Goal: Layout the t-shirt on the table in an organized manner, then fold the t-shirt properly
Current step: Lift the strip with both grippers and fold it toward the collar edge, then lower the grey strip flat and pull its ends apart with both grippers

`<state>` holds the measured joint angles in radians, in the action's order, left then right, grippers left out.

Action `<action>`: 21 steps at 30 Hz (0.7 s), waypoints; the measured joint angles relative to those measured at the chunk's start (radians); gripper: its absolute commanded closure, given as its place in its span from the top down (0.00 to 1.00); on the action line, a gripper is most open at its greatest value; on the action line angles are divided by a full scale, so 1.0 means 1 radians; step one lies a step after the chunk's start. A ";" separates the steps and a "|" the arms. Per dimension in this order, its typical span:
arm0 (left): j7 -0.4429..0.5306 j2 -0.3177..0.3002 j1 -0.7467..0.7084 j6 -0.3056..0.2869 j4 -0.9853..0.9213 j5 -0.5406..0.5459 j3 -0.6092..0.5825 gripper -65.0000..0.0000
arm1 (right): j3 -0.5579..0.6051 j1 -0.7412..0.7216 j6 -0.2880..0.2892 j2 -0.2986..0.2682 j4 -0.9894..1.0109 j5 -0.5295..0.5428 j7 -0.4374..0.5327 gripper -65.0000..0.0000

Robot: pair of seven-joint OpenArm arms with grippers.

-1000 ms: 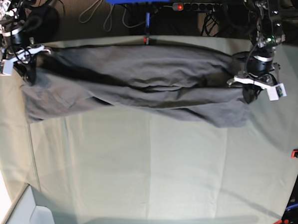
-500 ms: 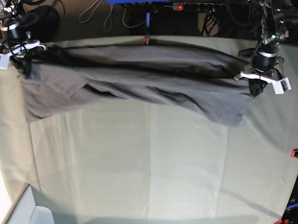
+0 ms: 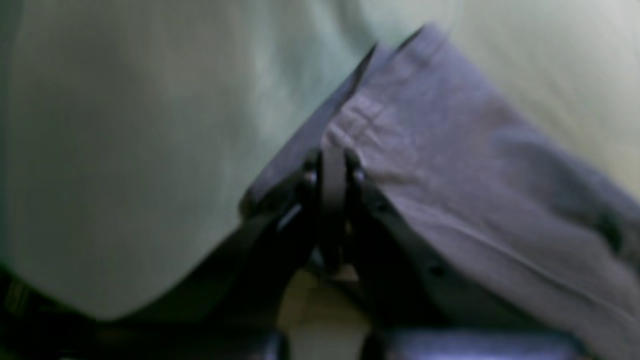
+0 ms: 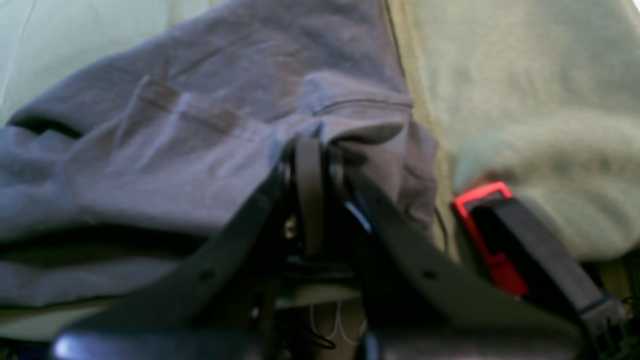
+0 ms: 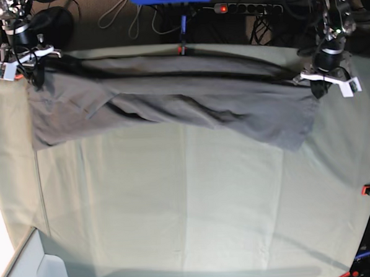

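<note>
Grey t-shirt stretched wide above green table, wrinkled, sagging mid-span, both arms' jaws clamped on its edges

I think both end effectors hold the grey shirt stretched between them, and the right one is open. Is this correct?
Not quite. The right end effector is shut on the shirt, as the right wrist view shows. The rest holds: the left end effector grips it too, and the shirt hangs stretched between them over the table.

Both wrist views blurred, t-shirt cut off at right edge, red clamp half hidden behind gripper finger
</note>
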<state>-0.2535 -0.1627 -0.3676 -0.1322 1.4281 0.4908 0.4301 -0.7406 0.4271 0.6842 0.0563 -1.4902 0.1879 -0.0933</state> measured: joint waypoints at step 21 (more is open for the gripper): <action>-0.005 0.005 -0.014 0.001 -0.048 0.000 0.000 0.37 | 0.069 0.020 0.000 0.001 0.051 0.000 -0.003 0.11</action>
<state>-0.2581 -0.1577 -0.3813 -0.1314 1.3804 0.4904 0.4301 -0.6712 0.4469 0.6838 0.0574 -1.4395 0.1879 -0.0959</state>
